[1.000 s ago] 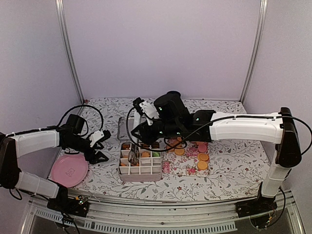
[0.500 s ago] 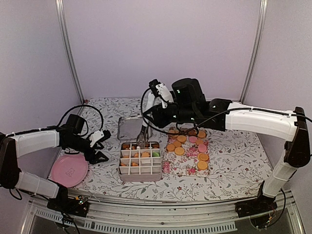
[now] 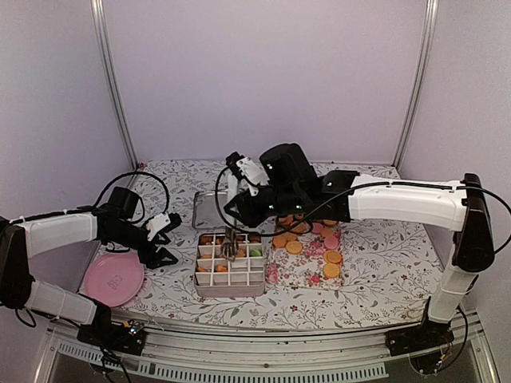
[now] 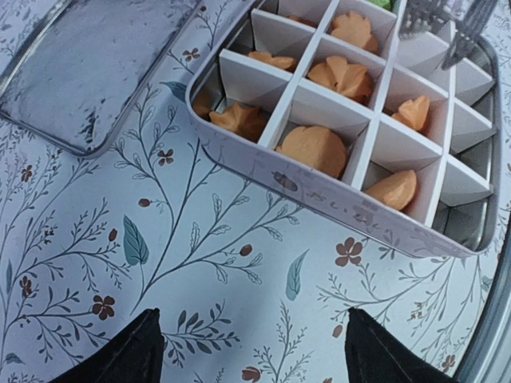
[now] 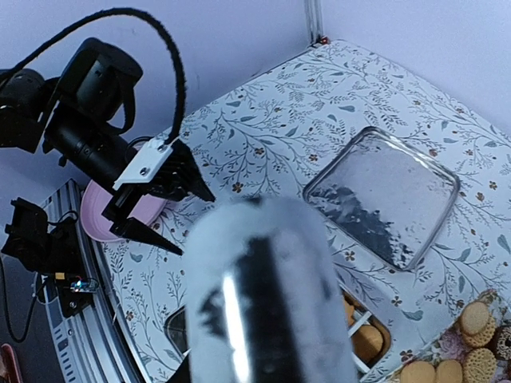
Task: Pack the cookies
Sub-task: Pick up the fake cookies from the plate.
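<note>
Several orange-tan and pink cookies (image 3: 307, 242) lie on a floral mat right of a white divided box (image 3: 209, 285). More cookies (image 4: 315, 148) sit in some of its compartments. My right gripper (image 3: 238, 209) is shut on shiny metal tongs (image 3: 230, 242) that hang down over the box's upper middle. The tongs' tips (image 4: 447, 24) show above a far compartment; whether they hold a cookie I cannot tell. In the right wrist view the tongs' handle (image 5: 267, 295) hides my fingers. My left gripper (image 4: 251, 319) stands open over the tablecloth left of the box, nothing between its fingers.
A metal lid (image 3: 209, 209) lies flat behind the box. A pink plate (image 3: 113, 279) sits at the table's left near edge, under the left arm. The floral mat (image 3: 299, 271) borders the box on its right.
The right arm moved the tongs toward the box's far edge and right, then came back left and forward over the box. The left arm has not moved.
</note>
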Available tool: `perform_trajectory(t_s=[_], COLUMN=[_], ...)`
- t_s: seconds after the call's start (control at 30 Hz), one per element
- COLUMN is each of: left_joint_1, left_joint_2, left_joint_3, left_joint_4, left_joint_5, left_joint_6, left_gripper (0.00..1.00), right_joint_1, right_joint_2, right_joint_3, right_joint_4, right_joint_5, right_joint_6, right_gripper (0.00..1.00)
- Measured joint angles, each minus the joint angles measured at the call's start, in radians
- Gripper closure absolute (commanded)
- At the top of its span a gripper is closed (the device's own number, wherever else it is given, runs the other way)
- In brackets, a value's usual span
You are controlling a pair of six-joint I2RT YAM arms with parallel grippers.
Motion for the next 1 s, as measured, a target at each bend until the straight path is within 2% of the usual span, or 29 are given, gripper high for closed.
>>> perform_trajectory(t_s=[0.1,0.4,0.57,1.0], left_joint_1=[0.000,0.000,0.000,0.000], left_joint_2=[0.000,0.000,0.000,0.000], left_joint_3=[0.000,0.000,0.000,0.000], left_joint_4=[0.000,0.000,0.000,-0.005], left_joint_5=[0.000,0.000,0.000,-0.001], left_joint_6=[0.000,0.000,0.000,0.000], left_gripper=[0.21,0.20,0.20,0.20], right_joint_1=[-0.060,-0.281,-0.297,-0.297], right_joint_2=[-0.047,-0.242,-0.228,-0.114], right_joint_3=[-0.026,-0.190,-0.246,-0.248], right_joint_4=[-0.003,0.012,0.015,0.037], right_joint_5=[0.017,0.118,0.133,0.083], right_joint_6=[-0.002,-0.019,-0.031,-0.034], right_gripper=[0.66,0.66,0.64,0.62])
